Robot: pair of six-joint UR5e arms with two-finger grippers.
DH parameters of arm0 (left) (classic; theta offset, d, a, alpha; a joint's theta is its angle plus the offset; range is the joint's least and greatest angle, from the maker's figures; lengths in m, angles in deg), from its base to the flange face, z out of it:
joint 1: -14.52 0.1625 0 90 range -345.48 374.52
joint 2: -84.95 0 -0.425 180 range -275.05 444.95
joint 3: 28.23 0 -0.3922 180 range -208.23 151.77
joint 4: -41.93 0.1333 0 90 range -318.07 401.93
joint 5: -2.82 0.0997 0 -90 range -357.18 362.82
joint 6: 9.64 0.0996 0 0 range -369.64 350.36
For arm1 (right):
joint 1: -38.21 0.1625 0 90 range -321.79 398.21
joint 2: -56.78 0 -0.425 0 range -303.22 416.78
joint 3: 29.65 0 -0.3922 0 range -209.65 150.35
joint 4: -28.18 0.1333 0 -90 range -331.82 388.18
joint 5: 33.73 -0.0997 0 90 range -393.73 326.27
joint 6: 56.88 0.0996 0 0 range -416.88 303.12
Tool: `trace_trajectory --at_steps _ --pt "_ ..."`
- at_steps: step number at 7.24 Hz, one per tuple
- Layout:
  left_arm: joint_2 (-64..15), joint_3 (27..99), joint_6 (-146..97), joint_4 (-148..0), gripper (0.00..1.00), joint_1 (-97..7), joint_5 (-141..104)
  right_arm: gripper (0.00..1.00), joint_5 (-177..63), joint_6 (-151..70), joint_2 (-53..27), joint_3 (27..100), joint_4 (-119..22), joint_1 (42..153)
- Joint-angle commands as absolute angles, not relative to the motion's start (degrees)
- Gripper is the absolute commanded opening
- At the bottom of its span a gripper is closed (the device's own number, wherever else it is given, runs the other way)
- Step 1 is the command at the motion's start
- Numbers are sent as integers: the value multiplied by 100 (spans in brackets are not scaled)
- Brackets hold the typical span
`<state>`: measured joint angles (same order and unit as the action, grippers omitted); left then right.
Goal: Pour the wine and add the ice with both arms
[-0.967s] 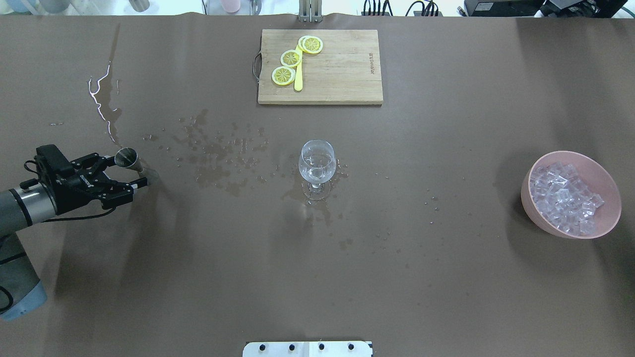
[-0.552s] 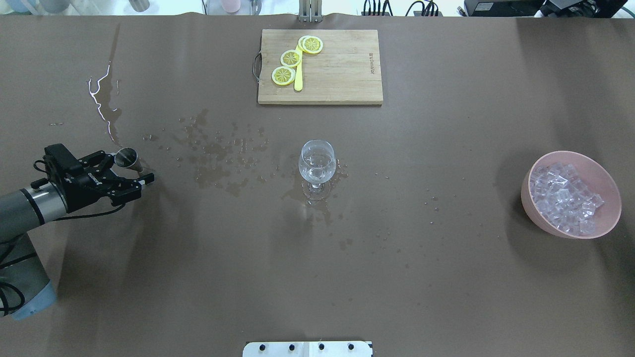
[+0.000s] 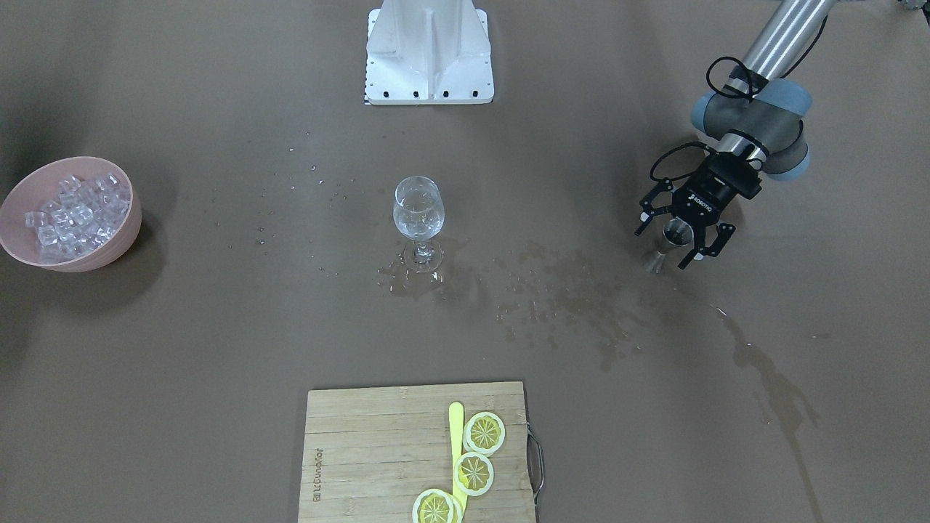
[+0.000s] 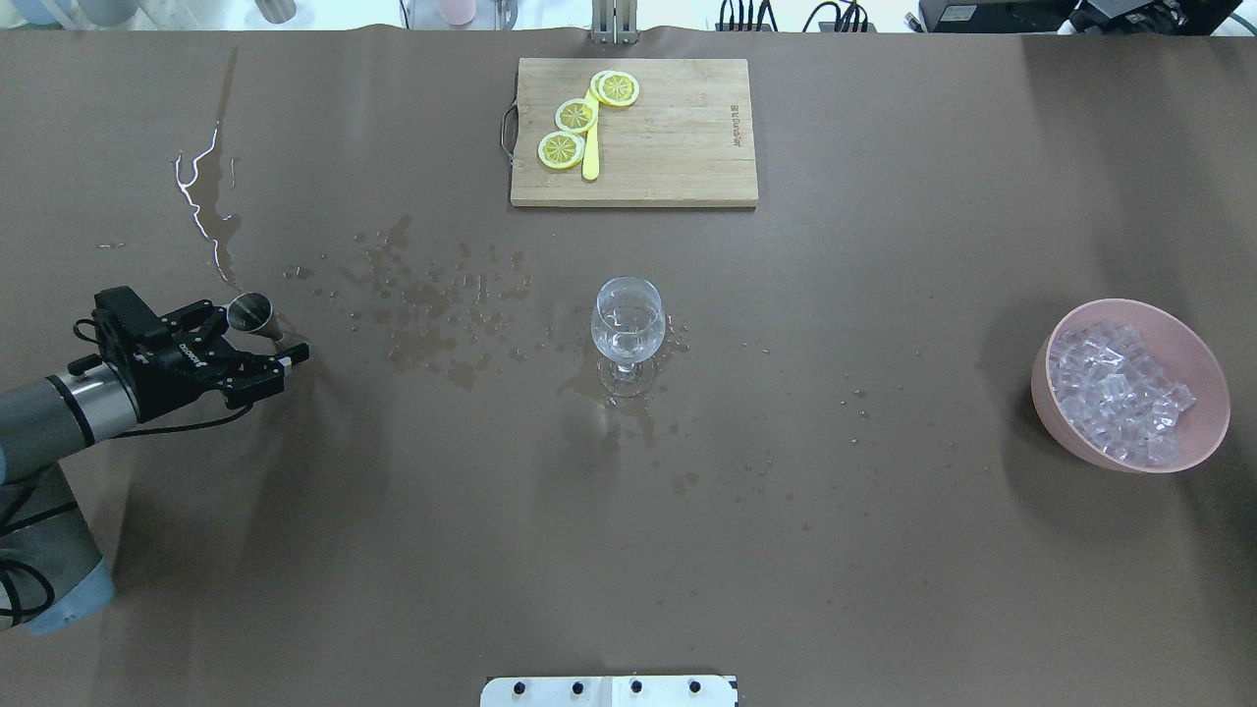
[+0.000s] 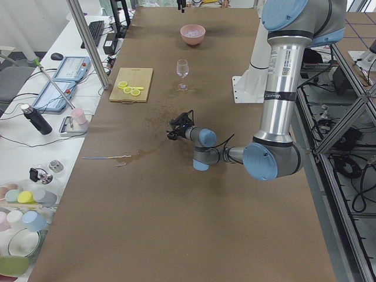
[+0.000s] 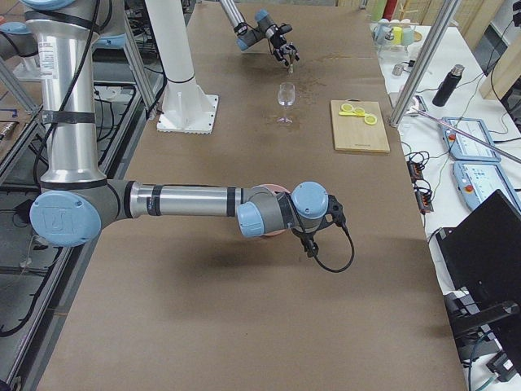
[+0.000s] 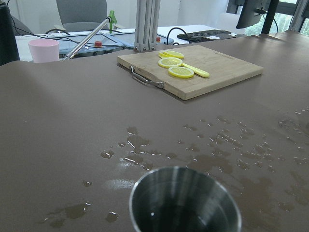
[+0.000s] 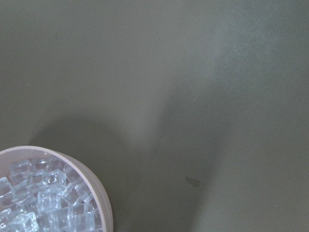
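Observation:
The wine glass stands mid-table with a little clear wine in its bowl; it also shows in the front view. The ice fills a pink bowl at the right. My left gripper is open, its fingers straddling a small steel jigger that stands on the table, seen too in the front view and close up in the left wrist view. My right gripper shows in the exterior right view, beside the bowl, and at the top edge of the left view; I cannot tell if it is open. The right wrist view shows the ice.
A wooden cutting board with lemon slices and a yellow stick lies at the far centre. Spilled liquid spots the brown cover between jigger and glass, with a streak at far left. A white stand base sits at the near edge.
My left gripper has shifted slightly right, closer around the jigger, and stays open. The jigger, the glass and the bowl have not moved.

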<state>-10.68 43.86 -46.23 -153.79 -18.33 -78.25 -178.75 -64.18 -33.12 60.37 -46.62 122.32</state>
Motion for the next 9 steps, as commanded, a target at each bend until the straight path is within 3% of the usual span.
trace_trajectory --at_steps 1,3,4,6,8,9 --pt "-1094 4358 -4620 -15380 97 -1712 -7479 100 -17875 -6417 -3296 6035 -4662 12232" --pt "-1121 4296 -4611 -15319 96 -1685 -7435 100 -17875 -6417 -3296 6035 -4662 12232" --pt "-1121 4270 -4576 -15319 89 -1677 -7435 100 -17883 -6409 -3305 6035 -4662 12232" --pt "-1129 4357 -4576 -15345 51 -1677 -7443 100 -17883 -6382 -3305 5991 -4662 12232" --pt "-1147 4349 -4576 -15380 47 -1677 -7443 100 -17919 -6374 -3305 6000 -4662 12232" --pt "-1138 4323 -4576 -15398 30 -1677 -7470 100 -17927 -6374 -3305 6000 -4662 12232"
